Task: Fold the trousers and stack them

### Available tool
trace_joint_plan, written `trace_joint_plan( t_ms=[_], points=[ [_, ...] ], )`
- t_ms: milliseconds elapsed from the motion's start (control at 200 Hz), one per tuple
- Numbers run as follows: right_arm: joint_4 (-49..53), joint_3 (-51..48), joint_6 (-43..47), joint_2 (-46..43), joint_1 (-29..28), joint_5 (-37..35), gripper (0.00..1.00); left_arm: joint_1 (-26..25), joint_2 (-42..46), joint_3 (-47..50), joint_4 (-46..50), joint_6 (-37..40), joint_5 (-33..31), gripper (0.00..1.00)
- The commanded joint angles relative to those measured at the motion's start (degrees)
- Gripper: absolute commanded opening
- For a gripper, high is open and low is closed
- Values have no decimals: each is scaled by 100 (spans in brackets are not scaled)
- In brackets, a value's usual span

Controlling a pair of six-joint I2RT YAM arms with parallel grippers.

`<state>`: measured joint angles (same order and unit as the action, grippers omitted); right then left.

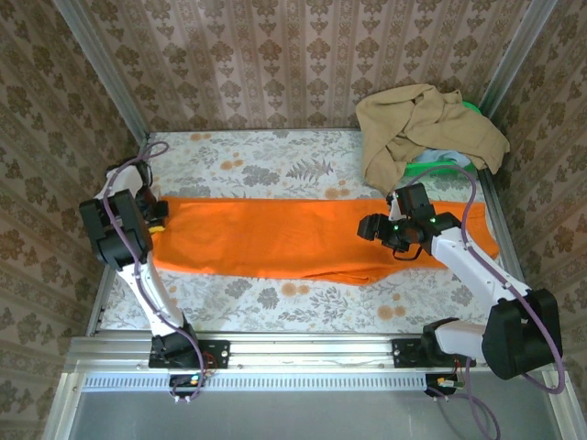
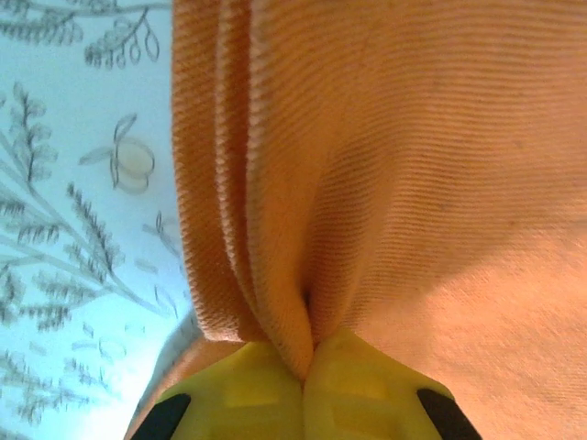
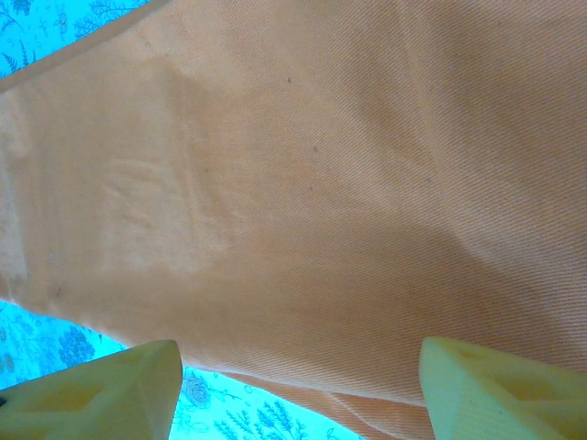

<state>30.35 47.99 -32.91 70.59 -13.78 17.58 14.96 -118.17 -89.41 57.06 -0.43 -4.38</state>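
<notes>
The orange trousers [image 1: 275, 240] lie stretched flat across the middle of the floral-patterned surface [image 1: 275, 165], running from 9 o'clock to 3 o'clock in the overhead view. At the 9 o'clock end, the left end effector [image 2: 307, 371] is clamped on a bunched fold of the orange cloth, its yellow fingers [image 2: 238, 390] pressed together. Toward 3 o'clock, the right end effector [image 3: 298, 376] hangs over the trousers with its pale fingers [image 3: 101, 390] spread wide, gripping nothing. A crumpled tan garment [image 1: 424, 124] sits at 1 o'clock, in the far corner.
</notes>
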Motion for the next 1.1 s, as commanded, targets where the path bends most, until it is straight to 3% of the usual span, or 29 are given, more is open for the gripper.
trace_joint_plan(
  t_ms=[0,355,665,940,1095],
  points=[
    [95,63,81,-138,4,-140,70,-294,772,259,507,-456,-167,0],
    [76,-277,45,-530,8,-202,70,-1688,2068,676,1042,-1080,92,0],
    [-210,-647,91,-391,46,-366,70,-2759,2219,-180,1423,-1851,1020,0],
    [-288,-706,80,-379,88,-470,70,-3367,2369,-327,952,-2721,2058,0],
    [-358,-829,23,-326,136,-657,70,-3979,2255,-674,641,-3294,2209,0]
  ],
)
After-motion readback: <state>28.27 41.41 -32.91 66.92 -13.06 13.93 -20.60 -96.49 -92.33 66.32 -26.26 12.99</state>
